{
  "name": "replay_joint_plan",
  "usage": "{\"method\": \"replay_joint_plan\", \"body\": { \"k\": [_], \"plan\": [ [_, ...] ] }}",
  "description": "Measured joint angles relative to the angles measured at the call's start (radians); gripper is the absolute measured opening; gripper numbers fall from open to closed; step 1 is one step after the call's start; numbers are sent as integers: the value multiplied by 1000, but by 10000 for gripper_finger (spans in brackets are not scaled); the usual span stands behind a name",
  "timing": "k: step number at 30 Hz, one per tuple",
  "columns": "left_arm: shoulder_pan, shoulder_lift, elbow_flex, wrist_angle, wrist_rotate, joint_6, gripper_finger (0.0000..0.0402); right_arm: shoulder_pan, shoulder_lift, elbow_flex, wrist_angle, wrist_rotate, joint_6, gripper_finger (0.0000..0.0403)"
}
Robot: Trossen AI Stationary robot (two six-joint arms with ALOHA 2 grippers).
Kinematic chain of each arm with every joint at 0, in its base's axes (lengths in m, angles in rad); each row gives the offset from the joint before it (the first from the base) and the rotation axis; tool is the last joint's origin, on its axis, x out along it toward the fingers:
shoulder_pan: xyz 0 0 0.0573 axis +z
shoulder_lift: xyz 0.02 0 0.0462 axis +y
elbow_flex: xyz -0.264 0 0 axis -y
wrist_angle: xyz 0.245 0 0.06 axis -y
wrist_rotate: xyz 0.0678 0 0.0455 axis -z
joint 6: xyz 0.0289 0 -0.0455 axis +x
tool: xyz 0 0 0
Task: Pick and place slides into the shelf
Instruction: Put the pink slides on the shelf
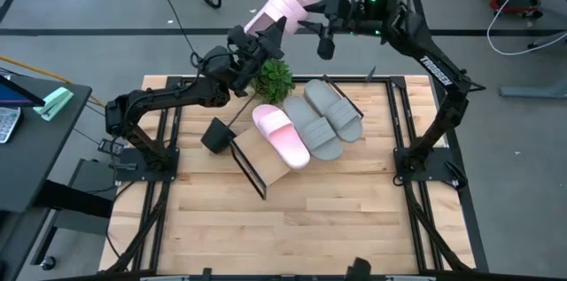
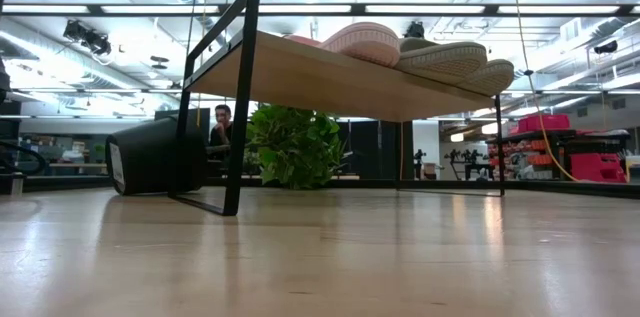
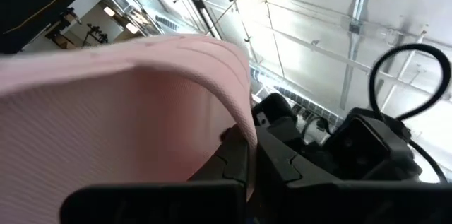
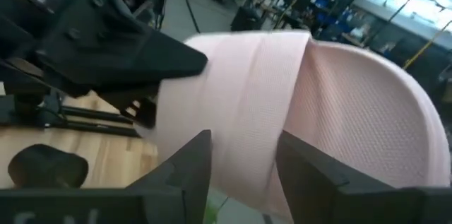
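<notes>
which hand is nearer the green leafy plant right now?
Left. The left hand is just above the green leafy plant in the high view; the right hand sits farther off, up and right of it.

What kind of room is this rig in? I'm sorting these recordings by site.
Probably an open lab or workshop, not a home. Long strip lights hang from an exposed ceiling, cables trail across the grey floor, and red equipment lines the far wall. A person sits behind the wooden table.
</notes>
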Motion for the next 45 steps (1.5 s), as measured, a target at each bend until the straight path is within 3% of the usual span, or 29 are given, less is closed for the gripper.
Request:
{"method": "replay_joint_plan", "body": {
  "k": [3,6,8,17,27,35,45],
  "plan": [
    [0,0,0,-16,1,3,10,0,16,0,-11,14,2,138],
    [-1,0,0,-26,13,0,11,-2,14,2,-19,12,2,52],
    [-1,0,0,-23,21,-2,27,-7,9,8,-26,8,-3,18],
    [-1,0,1,10,87,-31,131,-45,11,90,-81,43,-62,5],
    [-2,-12,2,16,340,-55,172,-124,4,193,-170,73,-167,2],
    [14,-146,2,-43,483,25,164,-156,5,193,-199,-118,-94,2],
    [44,-385,2,-444,494,200,149,-93,79,193,-224,-342,53,2]
  ]
}}
